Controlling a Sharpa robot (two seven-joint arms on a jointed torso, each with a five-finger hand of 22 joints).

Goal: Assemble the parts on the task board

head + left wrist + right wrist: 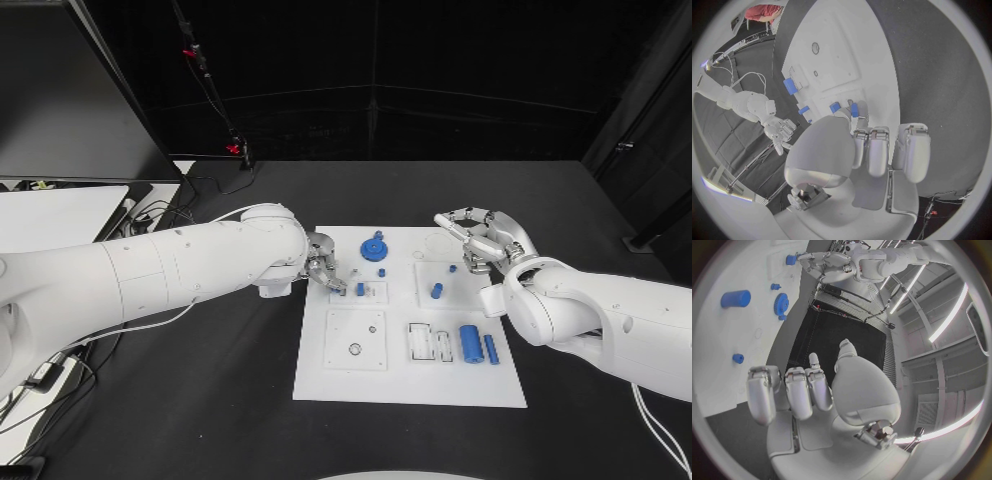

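The white rectangular task board (411, 385) lies flat in the middle of the black table (216, 420), and the left hand (320, 266) is down at its upper left section, fingertips pinching a small blue peg (361, 289) over a square socket plate. The job here, I'd say, is seating it: keep the peg upright, line it over the hole, press straight down, and don't let go until it stands unaided. The right hand (488, 238) hovers off the board's upper right corner, fingers loosely curled, holding nothing. Now the count of blue plastic parts: one round gear (375, 247), one fat cylinder (470, 343), one slim bar (492, 349), and five small pieces including the held one, the others being one by the gear, one in the plate at the left hand, and two on the right-hand plate.
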